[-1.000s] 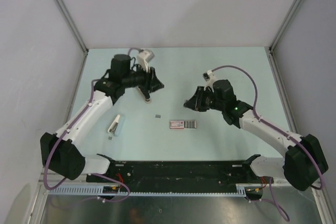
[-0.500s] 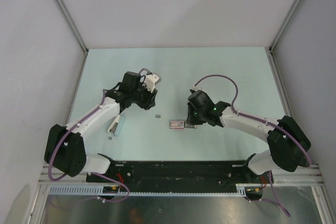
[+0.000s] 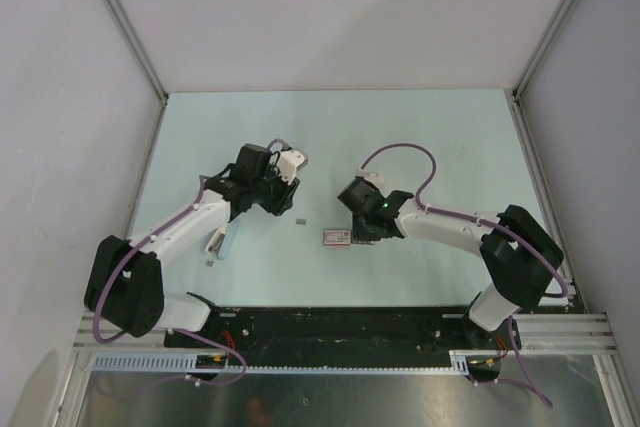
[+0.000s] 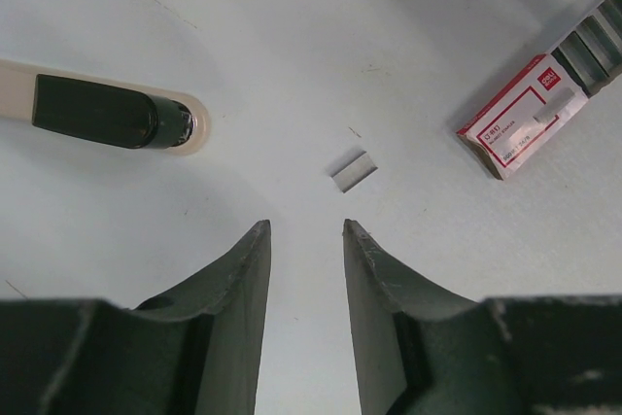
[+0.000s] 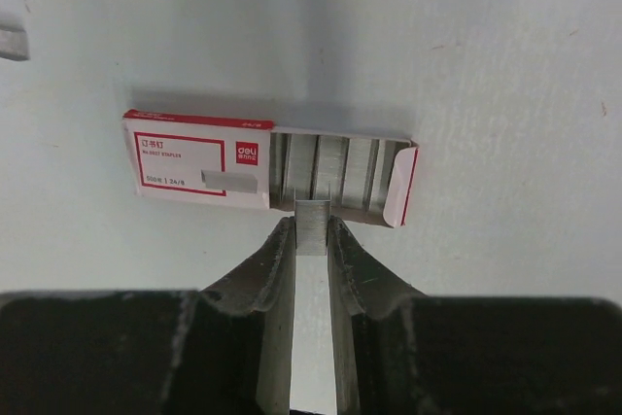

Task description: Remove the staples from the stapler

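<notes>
L jaws apart, R jaws clamped.

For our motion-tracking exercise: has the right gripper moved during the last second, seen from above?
Yes. The right gripper came toward the near edge, from beyond the staple box to its open end.

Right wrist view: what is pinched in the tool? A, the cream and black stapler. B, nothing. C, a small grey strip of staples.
C: a small grey strip of staples sits clamped in the right tool, at the open end of the red-and-white cardboard box.
</notes>
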